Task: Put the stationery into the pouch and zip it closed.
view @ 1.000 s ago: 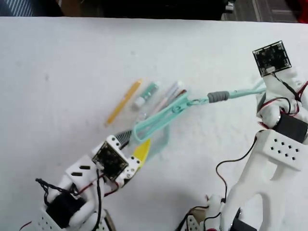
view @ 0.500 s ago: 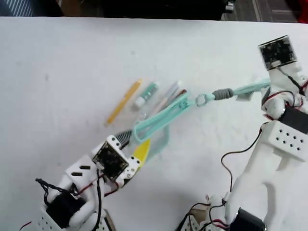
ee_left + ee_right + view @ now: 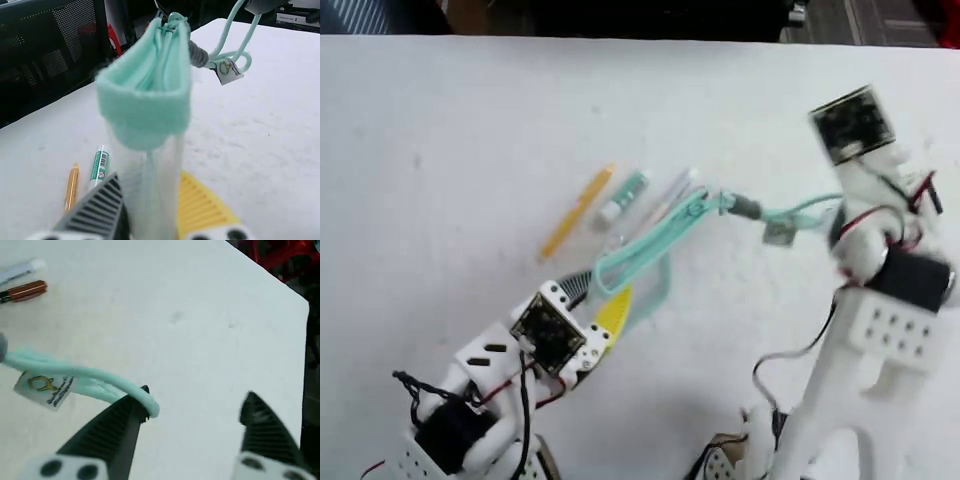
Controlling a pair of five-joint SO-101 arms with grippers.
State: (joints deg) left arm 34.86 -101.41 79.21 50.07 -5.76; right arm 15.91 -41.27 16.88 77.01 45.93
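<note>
One pouch (image 3: 638, 252), mint-edged with a clear body, carries one cord loop (image 3: 802, 209), one grey toggle (image 3: 745, 207) and one small tag (image 3: 778, 233). Four pieces of stationery lie on the single table (image 3: 440, 120): one yellow pencil (image 3: 577, 212), one green-and-white tube (image 3: 624, 196), one white-capped pen (image 3: 20, 269) and one brown-ended pen (image 3: 24, 291). There are two arms, with one left pincer (image 3: 598, 298) and one right pincer (image 3: 197, 395).

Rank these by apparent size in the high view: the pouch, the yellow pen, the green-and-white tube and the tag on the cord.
1. pouch, the longest and widest.
2. yellow pen, long but thin.
3. green-and-white tube, shorter than the pen, though thicker.
4. tag, the smallest.
</note>
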